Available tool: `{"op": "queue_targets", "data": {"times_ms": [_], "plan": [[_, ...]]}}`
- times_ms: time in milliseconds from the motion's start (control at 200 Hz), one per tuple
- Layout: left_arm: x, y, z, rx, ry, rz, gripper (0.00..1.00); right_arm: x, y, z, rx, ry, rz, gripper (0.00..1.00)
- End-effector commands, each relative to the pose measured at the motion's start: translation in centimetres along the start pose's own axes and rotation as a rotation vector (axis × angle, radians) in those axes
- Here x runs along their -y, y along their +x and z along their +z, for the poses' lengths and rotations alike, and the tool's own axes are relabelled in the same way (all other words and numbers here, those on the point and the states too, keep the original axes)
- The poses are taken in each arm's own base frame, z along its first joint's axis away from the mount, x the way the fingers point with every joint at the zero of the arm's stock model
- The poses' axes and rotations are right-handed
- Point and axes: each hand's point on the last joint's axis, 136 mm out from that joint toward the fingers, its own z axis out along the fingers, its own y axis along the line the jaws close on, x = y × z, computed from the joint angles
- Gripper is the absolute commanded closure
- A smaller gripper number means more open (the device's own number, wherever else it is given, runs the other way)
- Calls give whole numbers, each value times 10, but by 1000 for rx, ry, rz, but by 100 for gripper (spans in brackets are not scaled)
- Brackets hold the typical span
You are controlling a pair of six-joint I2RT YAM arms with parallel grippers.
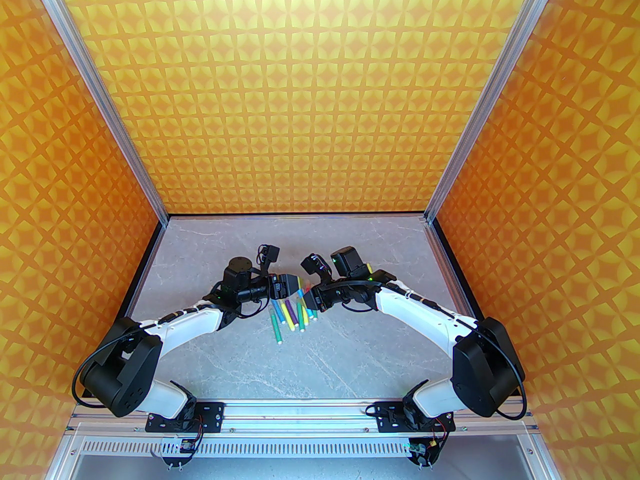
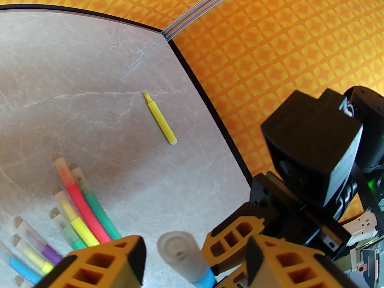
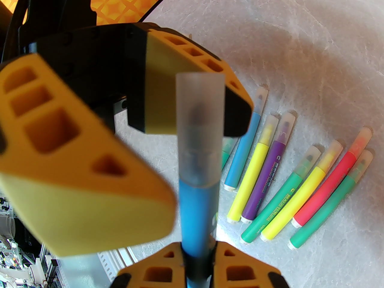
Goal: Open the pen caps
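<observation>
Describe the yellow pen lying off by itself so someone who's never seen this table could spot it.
On the grey marble table, look past the fanned cluster of capped pens toward the black edge. A yellow pen lies there alone, touching nothing. Unlike the others, it has no cap: its pointed tip is bare.

You have the pens point(image 1: 287, 312) lying side by side in a row on the table point(image 1: 350, 363), midway between the arms. One loose pen point(image 2: 159, 119) lies apart, toward the table's right side. Above the row, the right gripper point(image 3: 198, 259) clamps a raised pen point(image 3: 196, 214). Its cap point(image 3: 200, 124) sits between the left gripper's point(image 2: 195, 250) parted fingers, with a gap on either side.
</observation>
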Motion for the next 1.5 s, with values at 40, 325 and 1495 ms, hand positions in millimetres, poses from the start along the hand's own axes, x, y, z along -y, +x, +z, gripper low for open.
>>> {"op": "queue_targets", "data": {"times_ms": [40,325,1495], "plan": [[11,-5,6,1,45,14,57,-9,-9,-7,42,-27,-20,100],[14,-8,6,15,60,15,78,-11,-8,-9,48,-28,-27,100],[30,-24,2,74,121,16,100,-12,14,-5,77,-77,-20,100]]}}
